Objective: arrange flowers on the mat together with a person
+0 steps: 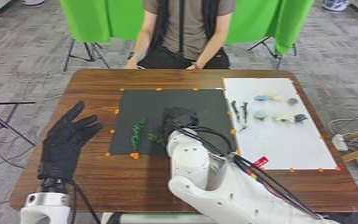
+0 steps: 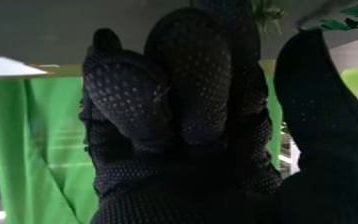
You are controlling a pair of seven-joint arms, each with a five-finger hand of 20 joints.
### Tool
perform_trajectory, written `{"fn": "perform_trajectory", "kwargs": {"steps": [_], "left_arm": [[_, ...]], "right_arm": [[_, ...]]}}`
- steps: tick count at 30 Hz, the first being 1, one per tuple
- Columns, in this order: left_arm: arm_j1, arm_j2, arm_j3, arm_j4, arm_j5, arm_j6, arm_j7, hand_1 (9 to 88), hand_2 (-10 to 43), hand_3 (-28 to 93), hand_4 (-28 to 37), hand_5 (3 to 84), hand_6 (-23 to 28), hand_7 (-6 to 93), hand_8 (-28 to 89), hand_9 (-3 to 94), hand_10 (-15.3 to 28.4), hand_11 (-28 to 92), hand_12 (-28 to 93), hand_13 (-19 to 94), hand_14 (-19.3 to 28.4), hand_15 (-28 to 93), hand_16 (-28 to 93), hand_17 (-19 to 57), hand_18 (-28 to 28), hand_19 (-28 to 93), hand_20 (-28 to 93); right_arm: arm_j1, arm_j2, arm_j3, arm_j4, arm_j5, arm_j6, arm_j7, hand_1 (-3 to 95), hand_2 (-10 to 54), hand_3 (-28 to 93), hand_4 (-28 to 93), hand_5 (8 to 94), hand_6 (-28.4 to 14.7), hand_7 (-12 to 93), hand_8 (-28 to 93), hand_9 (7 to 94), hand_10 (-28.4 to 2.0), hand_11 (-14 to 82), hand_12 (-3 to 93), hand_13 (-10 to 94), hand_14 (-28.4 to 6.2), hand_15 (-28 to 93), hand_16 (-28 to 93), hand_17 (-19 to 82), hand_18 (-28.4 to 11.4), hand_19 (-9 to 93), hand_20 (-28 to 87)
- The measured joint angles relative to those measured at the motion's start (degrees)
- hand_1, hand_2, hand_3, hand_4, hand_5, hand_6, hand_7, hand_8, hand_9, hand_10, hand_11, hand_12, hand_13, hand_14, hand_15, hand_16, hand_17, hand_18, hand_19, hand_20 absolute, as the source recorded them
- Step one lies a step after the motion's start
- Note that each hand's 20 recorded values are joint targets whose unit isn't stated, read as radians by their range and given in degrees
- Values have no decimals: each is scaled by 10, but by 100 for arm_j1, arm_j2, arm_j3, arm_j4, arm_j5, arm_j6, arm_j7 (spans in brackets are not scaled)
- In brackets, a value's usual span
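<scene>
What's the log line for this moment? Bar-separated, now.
right hand: over dark mat | left hand: open, left of mat | long green stem: on dark mat | pale flowers: on white mat

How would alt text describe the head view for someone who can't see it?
The robot's right hand is over a dark mat, with green stems lying left of it. On the right, a white mat holds dark stems and small blue and cream flowers. The open left hand is at the table's left.
</scene>
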Motion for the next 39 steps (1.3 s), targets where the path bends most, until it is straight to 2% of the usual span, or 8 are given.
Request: {"fn": "perform_trajectory", "kwargs": {"steps": [6, 11, 15, 19, 24, 26, 33, 39], "left_arm": [[14, -66, -49, 3, 20, -24, -62, 230, 89, 746, -257, 338, 77, 122, -90, 376, 199, 283, 115, 303, 258, 538, -95, -27, 265, 708, -81], [75, -171, -127, -2, 49, -53, -138, 229, 89, 746, -258, 338, 78, 122, -90, 376, 198, 283, 115, 304, 257, 537, -95, -27, 265, 708, -81], [139, -258, -183, -4, 73, -91, -182, 226, 89, 745, -260, 338, 77, 122, -89, 376, 199, 283, 115, 303, 257, 537, -95, -27, 265, 708, -81], [190, -356, -249, -5, 113, -150, -228, 221, 88, 745, -264, 312, 58, 115, -90, 376, 198, 282, 114, 303, 257, 537, -94, -28, 264, 707, -81], [213, -426, -263, -4, 123, -167, -216, 224, 85, 749, -263, 302, 53, 119, -93, 376, 197, 283, 115, 303, 256, 536, -94, -37, 252, 689, -81], [213, -476, -270, -1, 134, -170, -220, 224, 84, 750, -264, 315, 57, 118, -93, 376, 197, 282, 115, 301, 255, 534, -94, -38, 251, 685, -77], [212, -668, -353, 60, 195, -324, -279, 218, 82, 751, -270, 330, 60, 111, -90, 376, 193, 275, 112, 300, 252, 530, -91, -39, 251, 675, -57], [186, -783, -393, 176, 220, -464, -273, 213, 84, 749, -280, 330, 58, 109, -90, 377, 193, 271, 114, 299, 251, 528, -90, -39, 253, 672, -42]], "right_arm": [[62, 296, -197, -515, 78, 1088, -2, 350, 36, 575, -215, 881, -16, 163, -130, 937, -127, 390, 190, 829, -120, 648, 194, 284, -265, 911, -54], [-65, 549, 201, -1188, 260, 1259, -214, 310, 80, 564, -203, 836, -27, 159, -128, 914, -145, 308, 207, 777, -142, 619, 176, 238, -256, 864, -50], [-398, 742, 897, -1617, 1139, 2104, -595, 274, 108, 617, -228, 760, -36, 170, -133, 823, -173, 280, 187, 675, -168, 610, 130, 171, -218, 736, 91], [-1047, 963, 2027, -2094, 2587, 2578, -1499, 227, 126, 635, -234, 687, -50, 164, -132, 745, -204, 257, 177, 580, -197, 594, 111, 125, -215, 671, 116], [-2083, 1008, 3593, -2341, 3724, 1535, -3034, 218, 142, 680, -246, 672, -31, 168, -140, 705, -184, 224, 162, 527, -195, 531, 98, 86, -207, 574, 138], [-2476, 1111, 3998, -2327, 4191, 1487, -3519, 205, 141, 697, -252, 643, -25, 164, -138, 669, -182, 207, 155, 500, -195, 505, 96, 76, -202, 547, 146], [-4178, 1373, 5625, -2370, 6408, 3192, -5194, 154, 156, 699, -272, 515, -23, 135, -128, 542, -177, 142, 139, 424, -211, 435, 96, 57, -202, 517, 166], [-5147, 1352, 6127, -2541, 7775, 3322, -5982, 134, 165, 700, -277, 482, -19, 127, -126, 518, -177, 133, 137, 417, -210, 426, 98, 61, -198, 514, 171]]}}
